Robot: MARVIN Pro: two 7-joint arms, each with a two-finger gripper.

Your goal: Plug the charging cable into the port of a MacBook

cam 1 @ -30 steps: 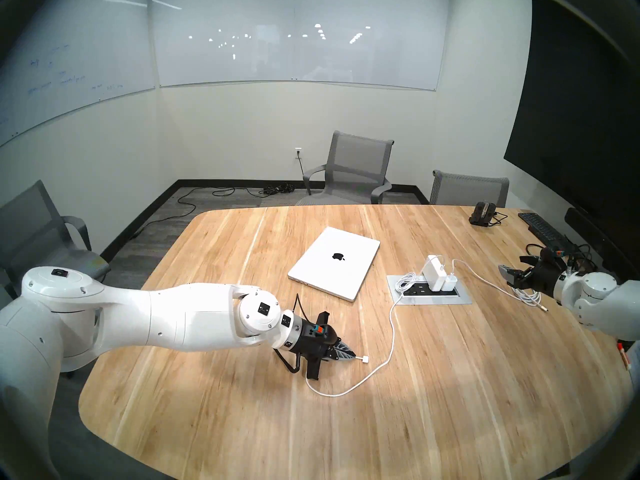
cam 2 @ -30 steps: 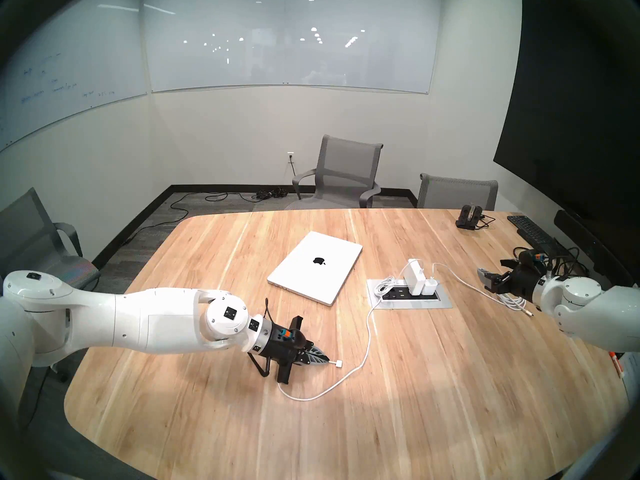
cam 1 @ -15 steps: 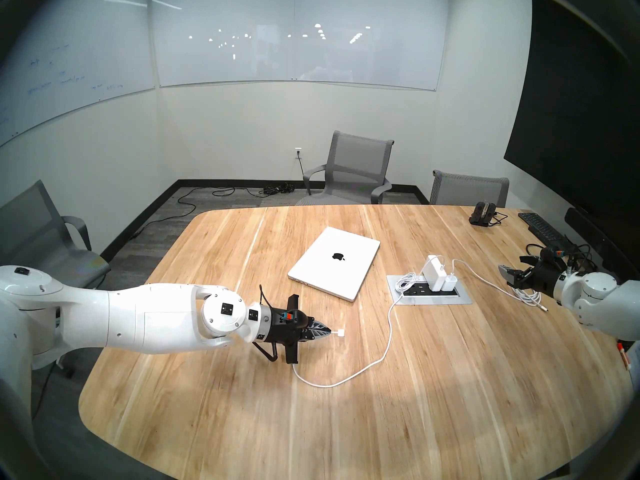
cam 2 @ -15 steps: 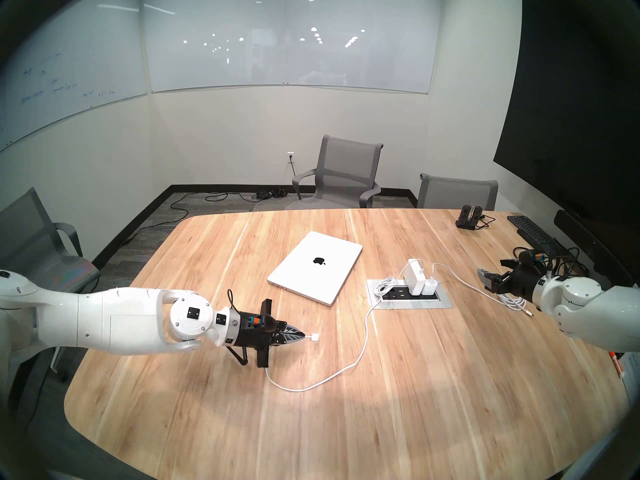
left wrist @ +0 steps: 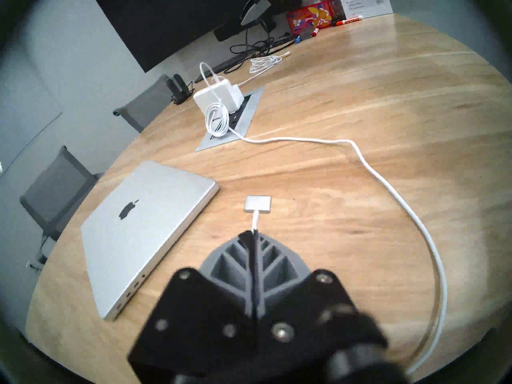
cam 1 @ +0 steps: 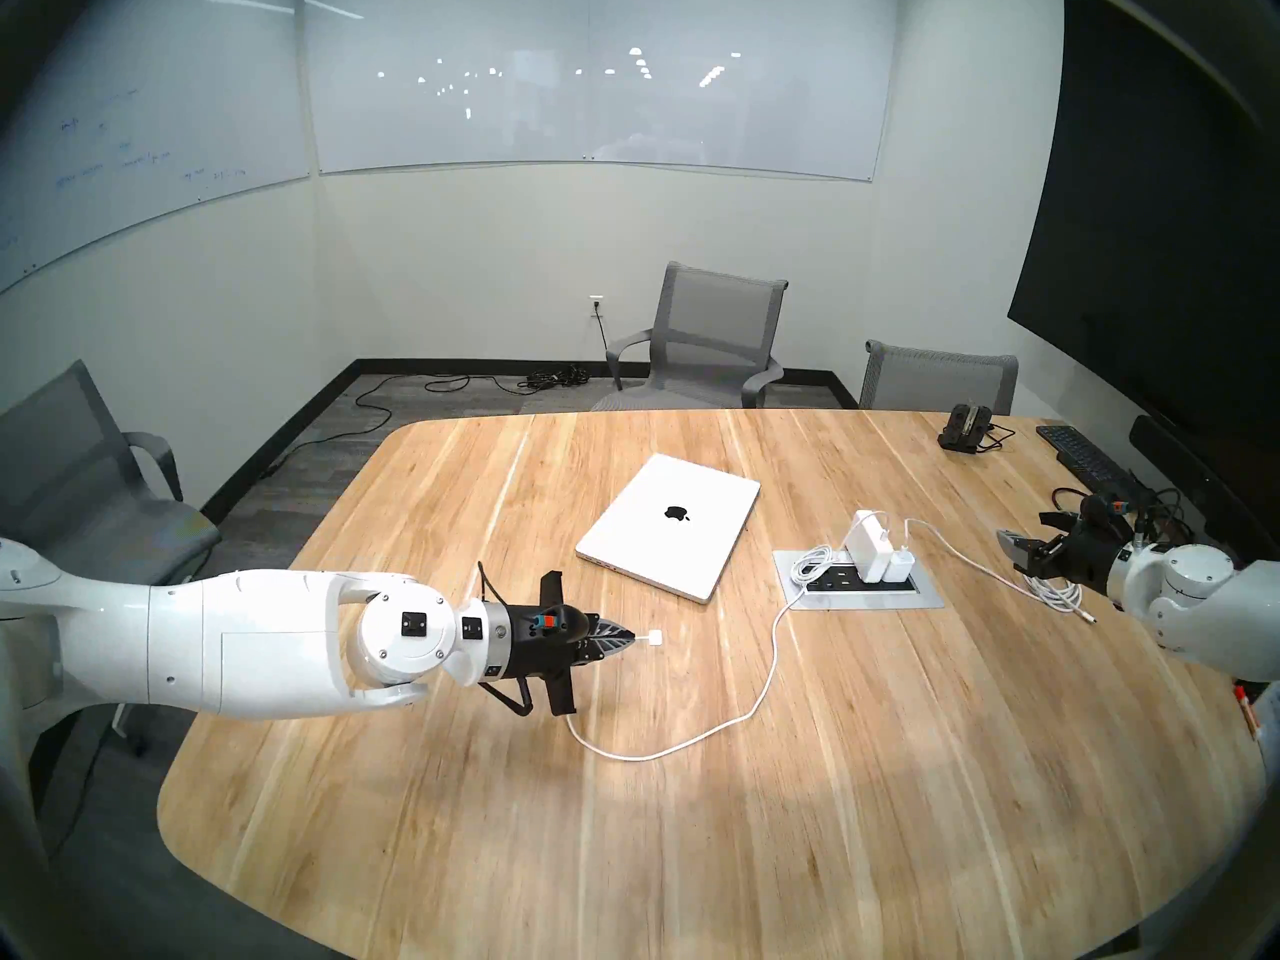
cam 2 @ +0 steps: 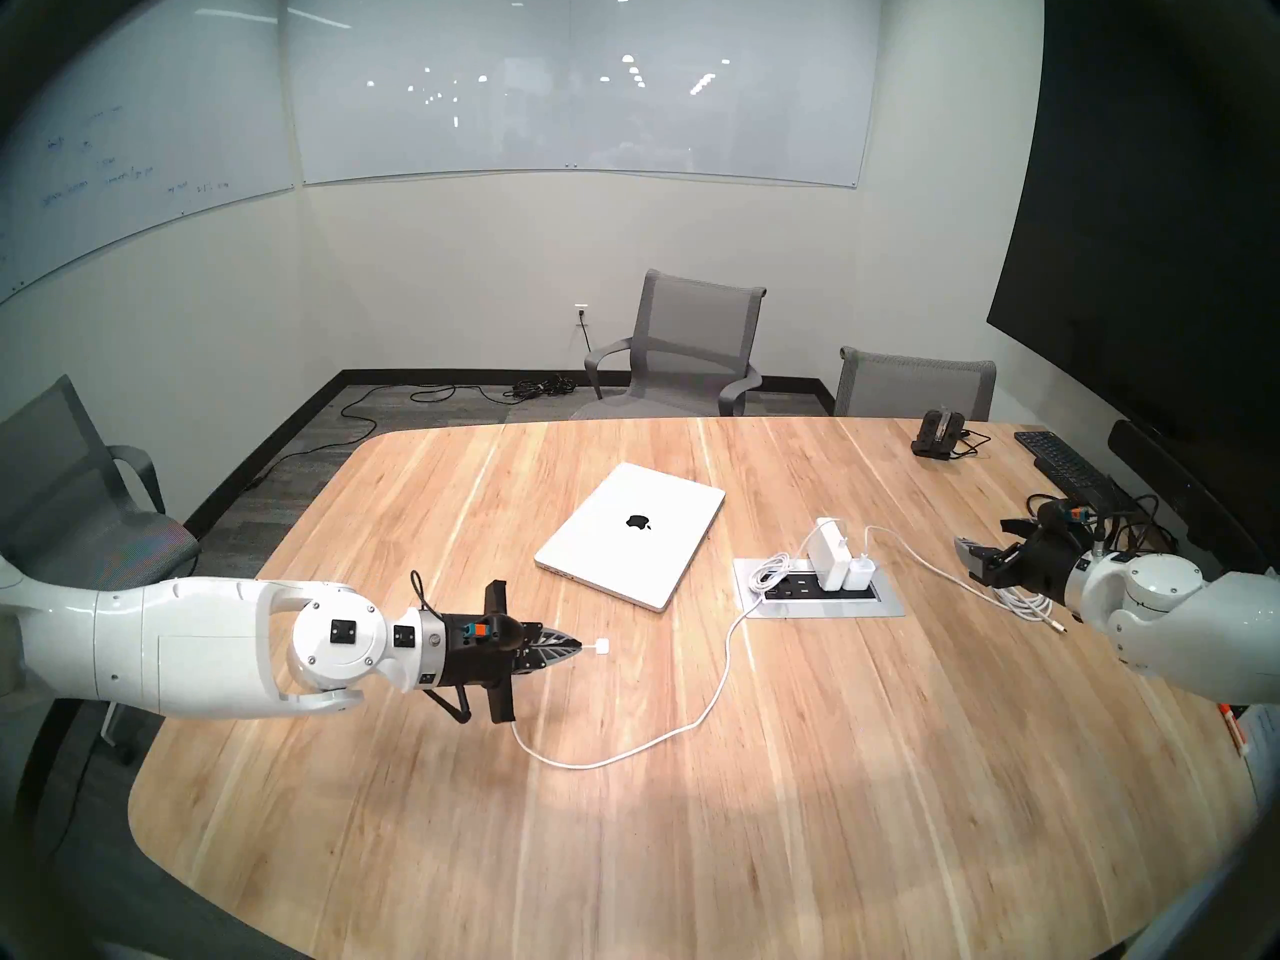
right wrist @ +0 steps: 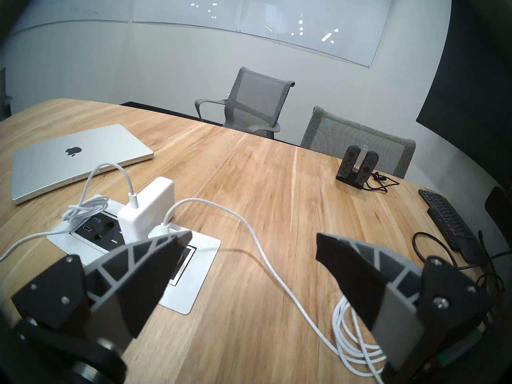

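Note:
The closed silver MacBook (cam 1: 668, 526) lies mid-table; it also shows in the left wrist view (left wrist: 144, 228). Its near side edge carries several small dark sockets, among them the port (left wrist: 119, 306). My left gripper (cam 1: 627, 637) is shut on the white charging cable (cam 1: 769, 688) just behind its flat square connector (left wrist: 257, 204), which sticks out beyond the fingertips, to the right of the laptop's corner and apart from it. The cable loops back to the power brick (cam 1: 869, 553). My right gripper (cam 1: 1025, 536) is open and empty at the table's right side.
A silver outlet plate (cam 1: 925, 598) set in the table holds the brick and a smaller white charger (cam 1: 900, 567) with its own coiled white cable (right wrist: 352, 336). A black keyboard (cam 1: 1084, 453) and a controller dock (cam 1: 966, 429) stand far right. Grey chairs (cam 1: 706, 345) ring the table.
My left arm has drawn back to the left and away from me, carrying the connector closer to the laptop's near edge; the cable loop followed. The right arm has not moved.

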